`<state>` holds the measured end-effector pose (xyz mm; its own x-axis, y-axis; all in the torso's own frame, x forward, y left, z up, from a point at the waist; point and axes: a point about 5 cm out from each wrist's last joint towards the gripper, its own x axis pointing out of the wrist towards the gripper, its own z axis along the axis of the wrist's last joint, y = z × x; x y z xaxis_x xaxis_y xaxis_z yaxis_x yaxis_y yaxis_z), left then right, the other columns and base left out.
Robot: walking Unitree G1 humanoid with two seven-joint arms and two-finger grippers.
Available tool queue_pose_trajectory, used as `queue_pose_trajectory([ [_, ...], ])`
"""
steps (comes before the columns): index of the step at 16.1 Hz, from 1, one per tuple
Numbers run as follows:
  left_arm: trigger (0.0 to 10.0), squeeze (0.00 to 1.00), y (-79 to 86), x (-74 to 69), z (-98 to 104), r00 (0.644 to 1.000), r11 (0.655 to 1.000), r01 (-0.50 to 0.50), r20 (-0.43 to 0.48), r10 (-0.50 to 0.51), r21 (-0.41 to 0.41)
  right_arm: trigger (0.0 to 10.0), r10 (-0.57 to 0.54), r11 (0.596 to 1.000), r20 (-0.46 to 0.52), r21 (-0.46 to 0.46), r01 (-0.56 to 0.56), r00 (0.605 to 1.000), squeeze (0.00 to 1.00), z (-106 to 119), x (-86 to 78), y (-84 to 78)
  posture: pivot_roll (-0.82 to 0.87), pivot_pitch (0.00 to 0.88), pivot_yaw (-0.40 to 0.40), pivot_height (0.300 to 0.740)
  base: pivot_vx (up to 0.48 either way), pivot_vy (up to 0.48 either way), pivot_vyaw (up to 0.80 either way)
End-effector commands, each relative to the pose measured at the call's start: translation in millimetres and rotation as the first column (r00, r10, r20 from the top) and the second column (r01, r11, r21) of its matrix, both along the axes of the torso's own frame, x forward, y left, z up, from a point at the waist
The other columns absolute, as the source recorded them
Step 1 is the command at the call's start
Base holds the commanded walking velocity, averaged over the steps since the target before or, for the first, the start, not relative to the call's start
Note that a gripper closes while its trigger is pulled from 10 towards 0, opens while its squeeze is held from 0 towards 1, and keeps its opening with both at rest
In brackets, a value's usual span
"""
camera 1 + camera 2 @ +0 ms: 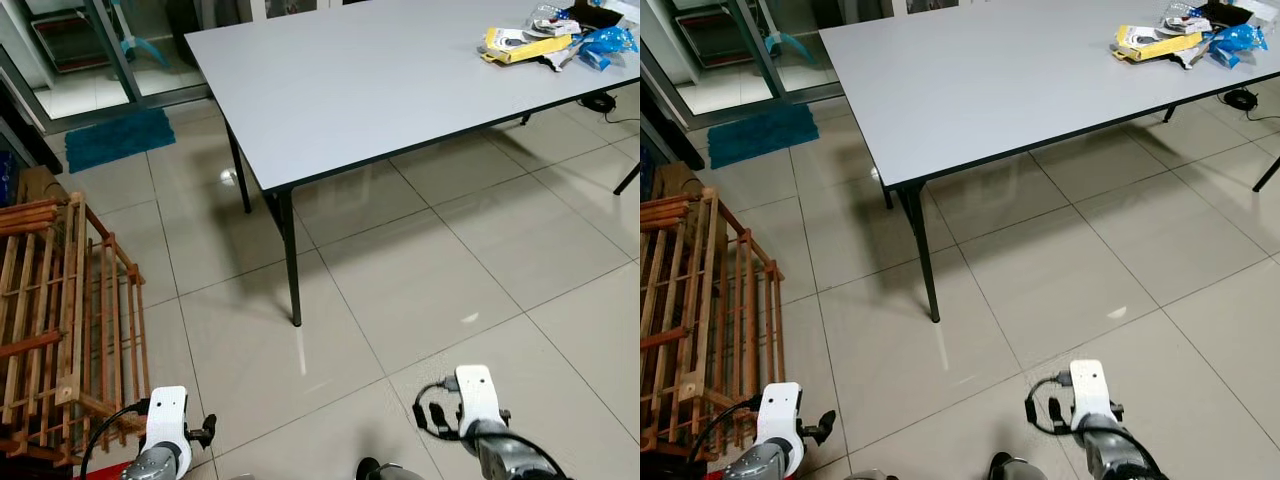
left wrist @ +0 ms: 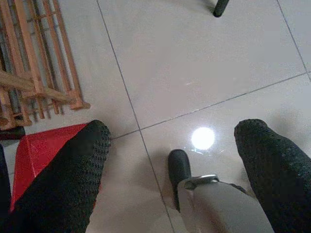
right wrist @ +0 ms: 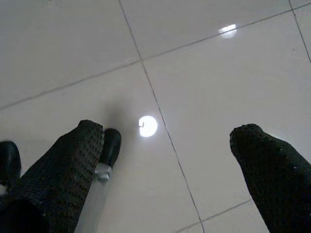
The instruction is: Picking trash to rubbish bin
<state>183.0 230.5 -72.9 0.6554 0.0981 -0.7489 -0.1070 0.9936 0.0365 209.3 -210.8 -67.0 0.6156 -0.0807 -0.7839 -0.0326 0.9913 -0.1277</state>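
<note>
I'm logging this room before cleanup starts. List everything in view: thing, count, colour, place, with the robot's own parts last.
Table: one, grey top, black legs, ahead of the robot.
Trash pile: one heap, yellow, blue and white wrappers, on the table's far right corner.
Wooden rack: one, brown slats, on the floor at left.
Mat: one, teal, by the glass door, far left.
Red object: one, on the floor beside the rack; cannot tell what it is.
Floor: pale glossy tiles.
Left pincer: black fingers, open, over the floor.
Right pincer: black fingers, open, over the floor.
</note>
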Motion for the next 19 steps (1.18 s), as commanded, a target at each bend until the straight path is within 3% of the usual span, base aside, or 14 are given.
queue_pose_trajectory([
  [1,10.0,0.00,-1.0,-4.9,-2.6,1.000,1.000,-0.013,-0.009,0.013,0.000,10.0,0.018,1.000,-0.009,-0.015,-0.018,1.000,0.00,-0.7,-2.7,-3.9,0.01,0.131,-0.005,0.740,0.000,0.000,0.00],
  [4,10.0,0.00,-5.6,-12.1,-7.5,0.999,1.000,0.010,-0.049,-0.010,0.005,10.0,0.017,0.999,-0.003,-0.027,-0.018,1.000,0.00,2.2,2.1,-5.4,0.00,0.126,-0.006,0.740,0.000,0.000,0.00],
  [8,10.0,0.00,-6.5,-9.8,-6.6,0.999,1.000,0.026,-0.044,-0.026,0.001,10.0,0.019,1.000,0.020,-0.023,-0.019,1.000,0.00,6.3,11.5,1.0,0.01,0.126,0.001,0.740,0.000,-0.361,0.00],
  [15,10.0,0.00,-8.2,-13.6,-8.9,0.997,0.999,0.036,-0.063,-0.036,0.002,10.0,0.083,0.994,-0.022,-0.071,-0.085,0.996,0.00,1.6,5.1,4.0,0.01,0.141,0.001,0.740,0.000,-0.441,0.00],
  [19,10.0,0.00,-6.4,-17.5,-10.5,0.996,0.999,0.041,-0.083,-0.040,0.008,10.0,0.090,0.994,0.017,-0.058,-0.089,0.996,0.00,9.9,21.3,12.5,0.01,0.142,0.001,0.740,0.000,-0.468,0.00],
])
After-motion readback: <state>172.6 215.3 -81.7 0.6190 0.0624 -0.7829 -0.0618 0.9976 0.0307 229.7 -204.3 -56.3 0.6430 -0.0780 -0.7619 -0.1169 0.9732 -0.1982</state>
